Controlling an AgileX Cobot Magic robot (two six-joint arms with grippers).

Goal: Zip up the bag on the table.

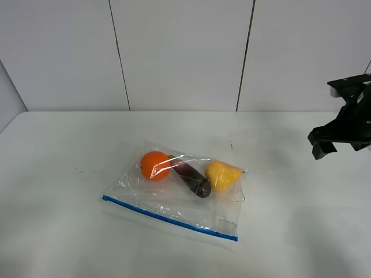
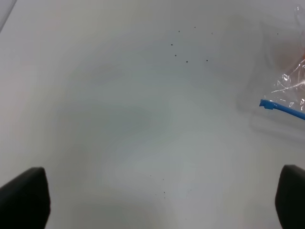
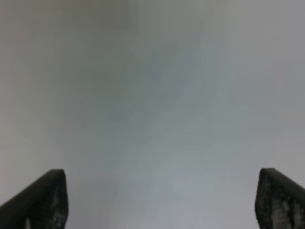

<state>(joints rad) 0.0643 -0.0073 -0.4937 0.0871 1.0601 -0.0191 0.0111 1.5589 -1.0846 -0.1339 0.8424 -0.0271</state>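
The bag (image 1: pixel 174 200) lies flat in the middle of the table (image 1: pixel 58 174). It is clear crinkly plastic holding an orange fruit (image 1: pixel 154 165), a purple one (image 1: pixel 192 178) and a yellow one (image 1: pixel 223 175). Its blue zip strip (image 1: pixel 168 218) runs along the near edge. My right gripper (image 1: pixel 337 139) hovers at the far right, well away from the bag. In the right wrist view, that gripper (image 3: pixel 159 200) is open over bare table. My left gripper (image 2: pixel 157 200) is open with nothing between its fingers; the bag's corner (image 2: pixel 288 86) and the zip strip's end (image 2: pixel 279 108) lie off to one side. The exterior view does not show the left arm.
A white panelled wall (image 1: pixel 179 52) rises behind the table's far edge. Tiny dark specks (image 2: pixel 183 50) dot the tabletop near the bag's left corner.
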